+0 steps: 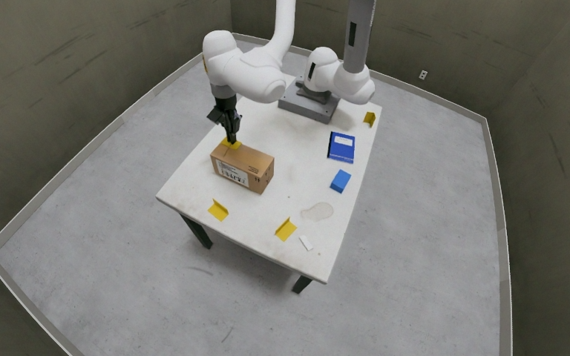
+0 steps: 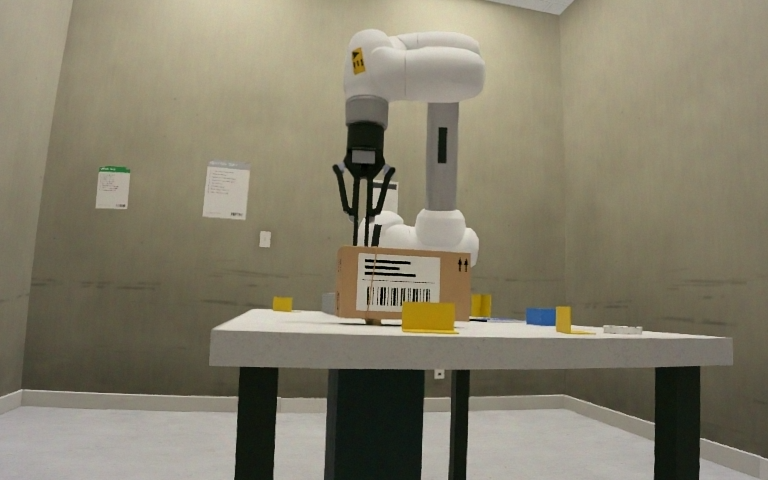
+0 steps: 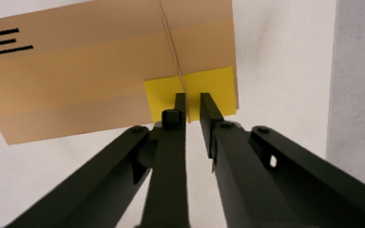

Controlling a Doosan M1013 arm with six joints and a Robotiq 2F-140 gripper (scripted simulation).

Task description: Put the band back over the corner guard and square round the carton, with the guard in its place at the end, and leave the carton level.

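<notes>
The brown carton [image 1: 242,167] [image 2: 403,281] sits level on the white table, label side to the front. A yellow corner guard [image 1: 231,144] sits on its far top corner and also shows in the wrist view [image 3: 195,95]. A thin tan band [image 3: 173,52] runs across the carton top and over the guard; it goes down the front face [image 2: 374,283]. My gripper [image 1: 231,138] [image 2: 367,237] points straight down just above the guard. Its fingers stand a small gap apart, with the band line passing between them.
Loose yellow guards lie at the front left [image 1: 217,210], front middle [image 1: 286,229] and back right [image 1: 369,119]. A blue book [image 1: 341,147], a blue block [image 1: 340,180] and a small white piece [image 1: 306,242] lie to the right. The arm's base [image 1: 309,102] stands at the back.
</notes>
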